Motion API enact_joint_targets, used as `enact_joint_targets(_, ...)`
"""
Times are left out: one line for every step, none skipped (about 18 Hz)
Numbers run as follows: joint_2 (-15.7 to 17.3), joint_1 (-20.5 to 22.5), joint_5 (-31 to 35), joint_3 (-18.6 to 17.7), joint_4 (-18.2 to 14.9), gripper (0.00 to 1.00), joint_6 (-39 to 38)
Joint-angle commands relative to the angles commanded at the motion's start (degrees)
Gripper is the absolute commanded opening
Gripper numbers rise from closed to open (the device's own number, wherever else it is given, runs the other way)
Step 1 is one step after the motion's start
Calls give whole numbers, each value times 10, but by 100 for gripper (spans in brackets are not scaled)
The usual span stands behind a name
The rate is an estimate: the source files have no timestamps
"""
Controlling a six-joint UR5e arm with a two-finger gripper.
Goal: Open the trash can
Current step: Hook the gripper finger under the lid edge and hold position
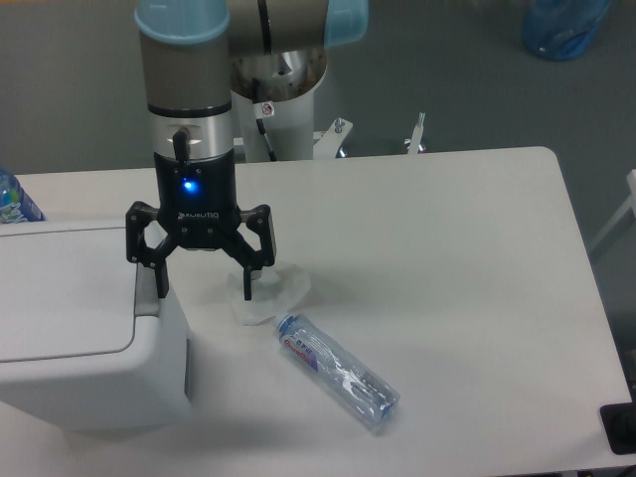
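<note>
The white trash can (89, 383) fills the left side of the table, with its flat lid panel (60, 298) down and a grey push tab (146, 296) at its right edge. My gripper (204, 284) hangs open at the can's right edge. Its left fingertip (160, 283) is at the grey tab; I cannot tell whether it touches. Its right fingertip (248, 286) is over a crumpled white tissue (268, 296). The jaws are spread wide and hold nothing.
A clear plastic bottle (336, 370) lies on its side on the white table (447, 258), right of the can. Another bottle (14, 199) peeks in at the left edge behind the can. The arm's base (278, 99) stands at the table's back edge.
</note>
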Motion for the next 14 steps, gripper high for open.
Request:
enact_joint_targets(0, 0, 0, -2, 0, 100, -6)
enact_joint_targets(0, 0, 0, -2, 0, 100, -7)
enact_joint_targets(0, -3, 0, -2, 0, 100, -7)
enact_joint_targets(-1, -5, 1, -3, 0, 100, -7)
enact_joint_targets(-2, -6, 1, -3, 0, 100, -7)
enact_joint_targets(-3, -6, 1, -3, 0, 100, -7)
enact_joint_targets(-3, -6, 1, -3, 0, 100, -7)
enact_joint_targets(-3, -6, 1, -3, 0, 100, -7)
enact_joint_targets(-3, -6, 1, -5, 0, 100, -7)
enact_joint_targets(-3, -6, 1, -7, 0, 100, -7)
enact_joint_targets(-3, -6, 1, -9, 0, 100, -7)
enact_joint_targets(-3, -6, 2, -10, 0, 100, -7)
enact_joint_targets(-3, -6, 2, -11, 0, 100, -6)
enact_joint_targets(-2, -6, 2, -11, 1, 100, -6)
